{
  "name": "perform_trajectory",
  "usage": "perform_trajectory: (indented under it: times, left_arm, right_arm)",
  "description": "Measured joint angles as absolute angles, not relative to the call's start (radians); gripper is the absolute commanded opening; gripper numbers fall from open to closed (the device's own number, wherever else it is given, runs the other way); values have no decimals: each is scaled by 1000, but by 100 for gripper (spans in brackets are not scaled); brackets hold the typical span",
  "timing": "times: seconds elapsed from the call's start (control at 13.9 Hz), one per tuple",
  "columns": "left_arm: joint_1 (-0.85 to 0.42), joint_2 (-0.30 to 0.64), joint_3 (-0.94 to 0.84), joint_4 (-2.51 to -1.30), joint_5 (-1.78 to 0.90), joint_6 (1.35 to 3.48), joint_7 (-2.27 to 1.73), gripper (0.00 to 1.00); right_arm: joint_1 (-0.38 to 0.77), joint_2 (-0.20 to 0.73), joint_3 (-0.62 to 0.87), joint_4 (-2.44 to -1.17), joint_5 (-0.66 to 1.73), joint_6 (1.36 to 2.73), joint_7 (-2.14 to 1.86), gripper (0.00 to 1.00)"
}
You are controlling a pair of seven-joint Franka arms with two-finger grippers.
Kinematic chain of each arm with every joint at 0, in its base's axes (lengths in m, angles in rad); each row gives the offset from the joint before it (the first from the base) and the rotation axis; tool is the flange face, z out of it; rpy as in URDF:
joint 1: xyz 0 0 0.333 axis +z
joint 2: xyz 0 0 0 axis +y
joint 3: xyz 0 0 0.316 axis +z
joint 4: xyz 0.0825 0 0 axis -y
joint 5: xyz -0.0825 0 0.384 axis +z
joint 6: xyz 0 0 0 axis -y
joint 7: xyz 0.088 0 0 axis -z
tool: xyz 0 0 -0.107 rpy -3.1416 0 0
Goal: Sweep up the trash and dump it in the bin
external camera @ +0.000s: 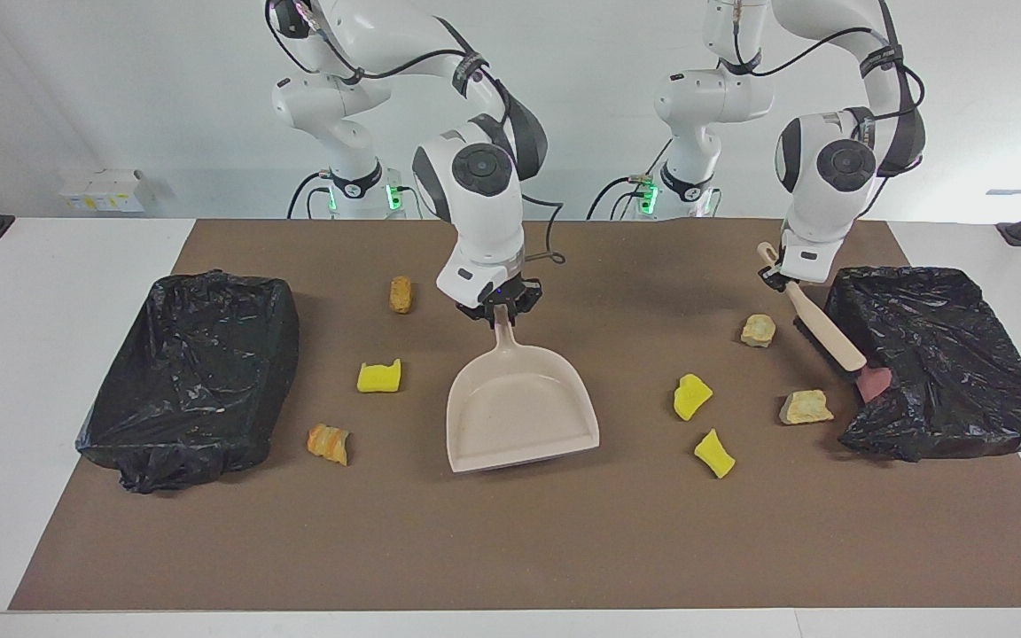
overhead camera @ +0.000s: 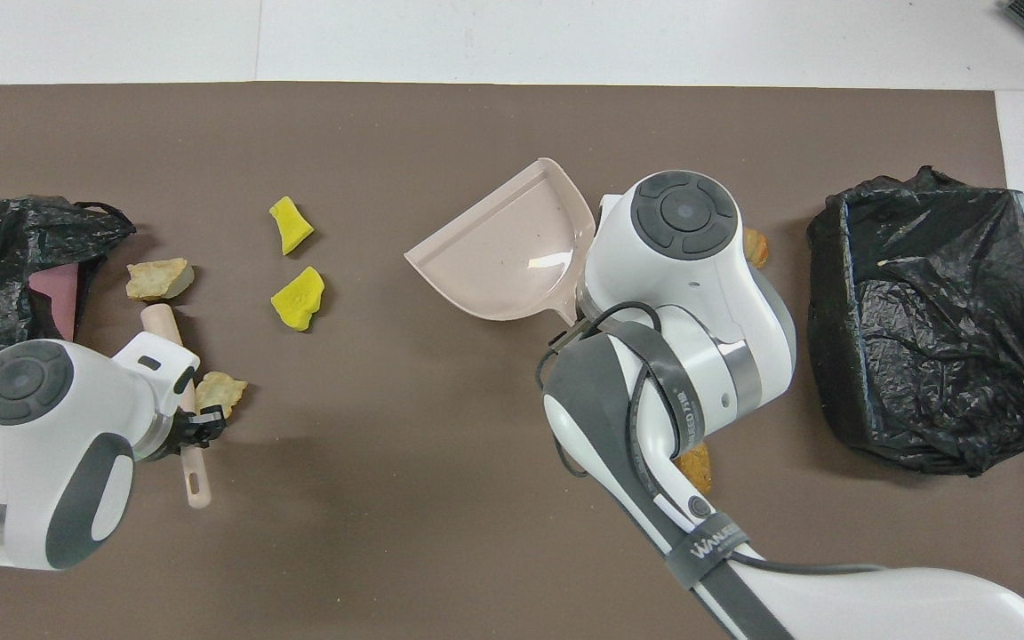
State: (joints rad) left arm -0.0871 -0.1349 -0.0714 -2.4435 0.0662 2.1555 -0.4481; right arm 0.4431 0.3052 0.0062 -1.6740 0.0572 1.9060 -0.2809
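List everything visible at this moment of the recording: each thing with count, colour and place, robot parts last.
Sponge pieces: 3, bright yellow; one toward the right arm's end, two toward the left arm's end.
Stone-like chunks: 2, pale tan; beside the bin at the left arm's end.
Bread-like lumps: 2, orange-brown; toward the right arm's end.
Dustpan: 1, beige; mid-mat, empty, tilted.
Brush: 1, beige handle, dark bristles; slanting down by the left-end bin.
Bins: 2, black-bagged; one at each end of the mat.
Mat: 1, brown; on a white table.
Right gripper: shut on the dustpan's handle.
Left gripper: shut on the brush's handle.
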Motion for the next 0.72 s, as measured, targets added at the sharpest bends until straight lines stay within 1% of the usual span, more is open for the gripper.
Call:
perform_trajectory:
  times: [0.22,0.5,0.72]
  left_arm:
    - [-188,-105,-76,-2442,19,2225,-445,0]
    - [-297,-66,-78,-2409,-83,2276,-348,0]
    - [-343,-52,-80,-2384,-99,2273,-213,0]
  right_arm:
    - [430,315,5,-1675,-34,1906,-527,0]
    - [431,333,8,-1676,-128,1906,-734,0]
    - [443,359,9,-1676,-184,1908,-819,0]
